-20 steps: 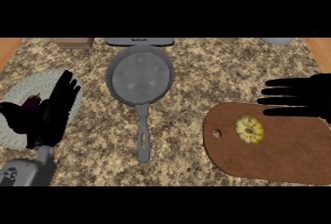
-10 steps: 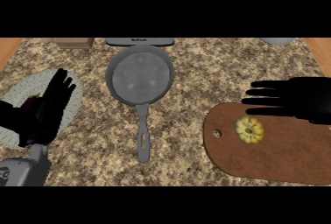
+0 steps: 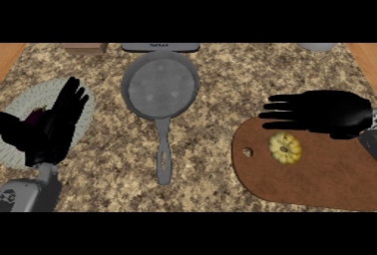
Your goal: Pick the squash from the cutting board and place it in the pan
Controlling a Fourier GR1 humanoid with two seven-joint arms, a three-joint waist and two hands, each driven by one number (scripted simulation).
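- A speckled granite tabletop [image 3: 221,89] fills the view, with wooden edging at its far corners.
- My right hand [image 3: 324,112] hovers with fingers spread and straight, holding nothing; they point toward the pan side, over the far edge of the cutting board [image 3: 316,174].
- The squash [image 3: 285,148], yellow and scalloped, lies on the board just below my right fingers, on the side nearer me. I judge the hand is held above it so the fingers can come down around it.
- The pan [image 3: 162,89] sits well off to the left of my right hand, bowl away from me, its long handle running back toward me. Nothing lies in it, so the drop spot looks free.
- My left hand [image 3: 55,124] rests open, fingers up, over a pale plate [image 3: 15,154] at the far left, well apart from the pan and out of the carry path.
- The grasp is not yet made; closing on the squash looks like the step in hand.
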